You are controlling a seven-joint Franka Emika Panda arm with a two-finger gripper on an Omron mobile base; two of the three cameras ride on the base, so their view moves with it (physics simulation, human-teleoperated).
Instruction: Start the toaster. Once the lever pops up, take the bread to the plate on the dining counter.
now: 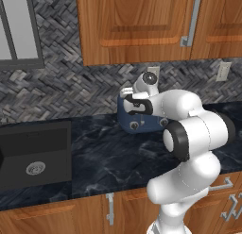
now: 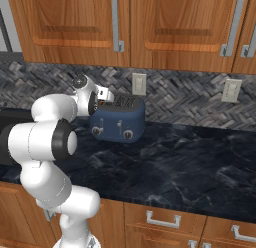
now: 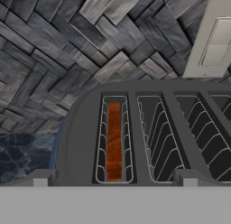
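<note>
The dark blue toaster [image 2: 122, 122] stands on the black marble kitchen counter against the herringbone wall, its two silver knobs facing out. The toaster [image 1: 144, 123] is partly hidden behind my arm. In the hand view I look down on its grey top [image 3: 149, 90], where the bread [image 3: 114, 142] sits low in the leftmost slot as an orange-brown strip. My gripper [image 3: 114, 177] hangs just above that slot, open, with its fingertips [image 3: 40, 178] spread either side of it and nothing between them. The gripper [image 2: 104, 95] [image 1: 128, 95] hovers over the toaster's left end. The plate and the dining counter are out of view.
A black sink [image 1: 35, 155] is set into the counter [image 2: 190, 162] to the left. Wall outlets [image 2: 138, 84] [image 2: 231, 90] sit behind and to the right of the toaster. Wooden upper cabinets [image 2: 150, 22] hang above; drawers with handles line the counter front.
</note>
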